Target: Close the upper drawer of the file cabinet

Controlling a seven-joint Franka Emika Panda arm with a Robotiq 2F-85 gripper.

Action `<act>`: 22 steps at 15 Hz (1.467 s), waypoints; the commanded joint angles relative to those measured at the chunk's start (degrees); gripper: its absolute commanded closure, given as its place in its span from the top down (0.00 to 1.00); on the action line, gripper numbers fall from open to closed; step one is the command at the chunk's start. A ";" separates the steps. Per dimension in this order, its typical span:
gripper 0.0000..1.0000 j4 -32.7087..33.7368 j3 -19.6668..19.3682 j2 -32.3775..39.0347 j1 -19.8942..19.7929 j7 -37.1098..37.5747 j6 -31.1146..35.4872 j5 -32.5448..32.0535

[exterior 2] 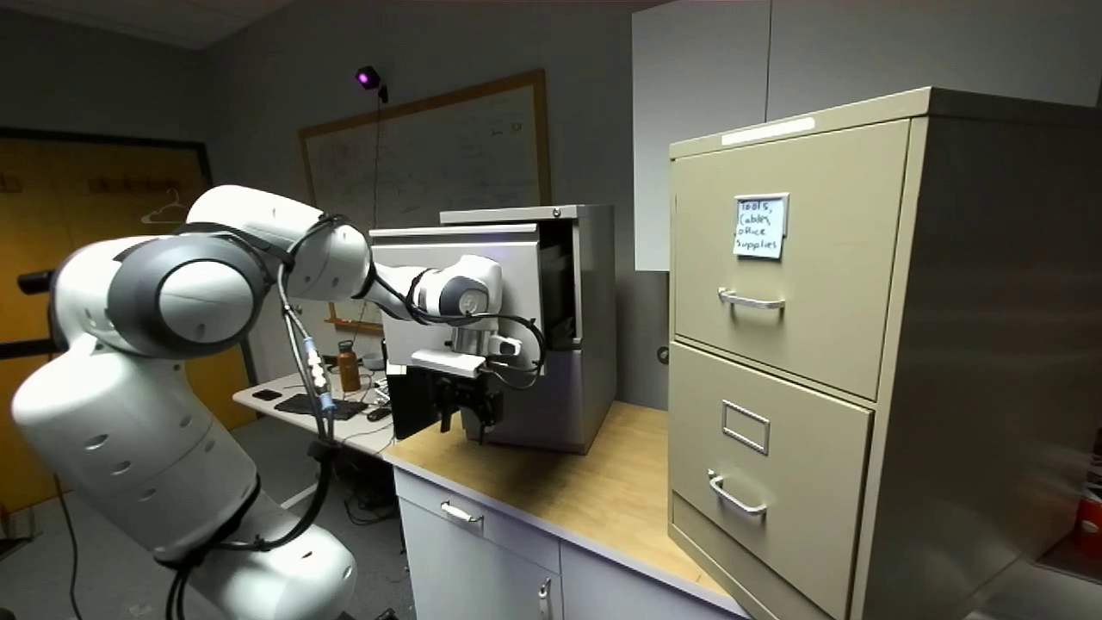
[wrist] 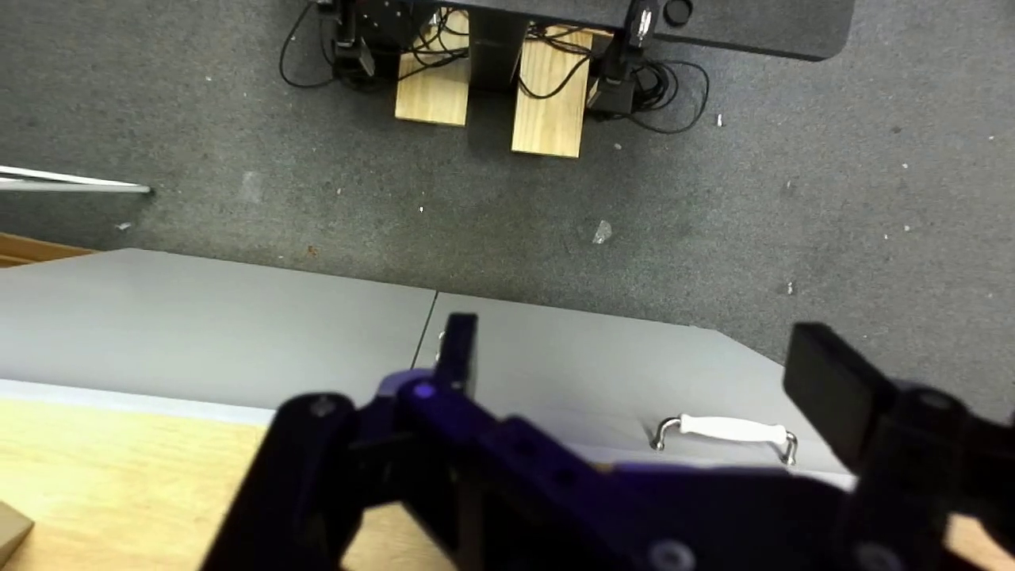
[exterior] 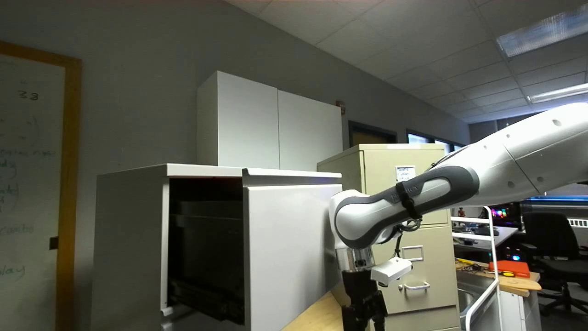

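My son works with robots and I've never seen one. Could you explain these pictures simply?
This is a white robot arm with a black, two-fingered gripper. Two pictures come from cameras standing apart from the robot; the third is from a camera the arm carries, looking down past the gripper to the floor. A light-grey file cabinet stands on the wooden counter, its upper drawer pulled out; a beige cabinet stands nearby. The gripper is open and holds nothing. The arm is meant to close that drawer. Its end is close to the drawer front; I can't tell whether they touch.
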 commanded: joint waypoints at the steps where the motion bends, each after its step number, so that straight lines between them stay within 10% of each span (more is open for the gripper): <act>1: 1.00 0.69 1.01 -2.59 -0.95 1.76 -0.42 -1.41; 4: 1.00 1.28 1.18 -4.80 -1.21 2.25 -0.36 -1.98; 6: 0.73 1.83 1.30 -6.40 -1.30 2.54 -0.03 -2.25; 16: 0.00 1.76 4.50 -13.22 -0.42 4.00 12.96 -2.10; 22: 0.00 3.29 7.26 -13.97 -0.57 7.57 21.97 -2.93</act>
